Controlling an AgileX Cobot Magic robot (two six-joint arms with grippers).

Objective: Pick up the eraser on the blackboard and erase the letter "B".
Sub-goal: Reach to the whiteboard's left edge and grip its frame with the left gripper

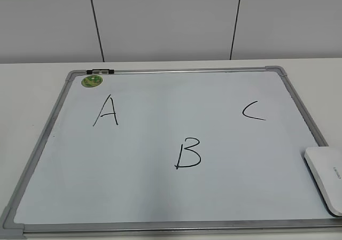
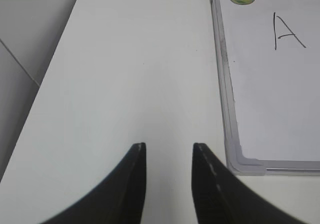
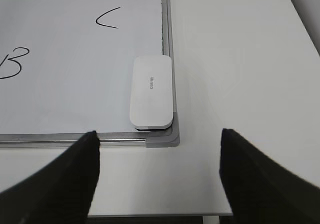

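Left gripper (image 2: 169, 156): I see two dark fingers (image 2: 131, 184) rising from the bottom of my left wrist view, a narrow gap between the tips, nothing held. Right gripper (image 3: 157, 139): my right wrist view shows its fingers (image 3: 75, 179) spread wide, nothing between them. Neither arm appears in my exterior view.

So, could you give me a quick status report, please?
Left gripper open, off-board. Right gripper open, short of eraser. Eraser in board corner; B intact. Nothing in the way.
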